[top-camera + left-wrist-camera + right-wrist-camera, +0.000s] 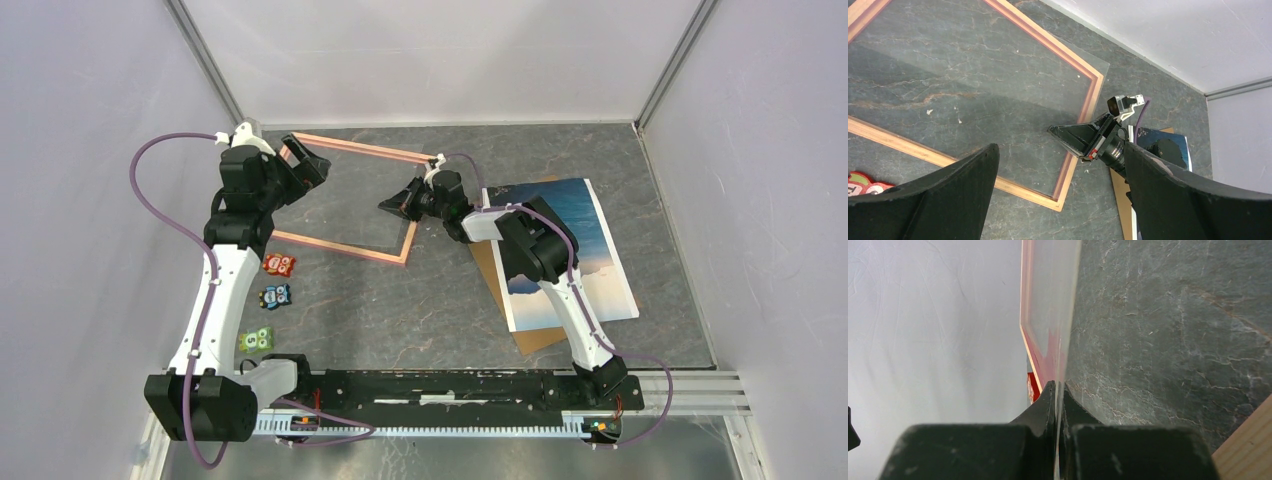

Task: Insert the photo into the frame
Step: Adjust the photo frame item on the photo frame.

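The pink-orange frame (345,250) lies flat at the back left of the table and also shows in the left wrist view (898,142). A clear pane (998,75) lies in it, slightly askew. My right gripper (395,205) is shut on the pane's edge (1053,300) at the frame's right side, its fingers (1048,400) pinching the thin sheet. My left gripper (305,165) is open and empty above the frame's far left corner. The photo (570,230) lies face up at the right on the brown backing board (540,340), under my right arm.
Three small owl-like figures, red (279,265), blue (275,296) and green (256,340), sit by my left arm. White walls enclose the table on three sides. A metal rail (450,385) runs along the near edge.
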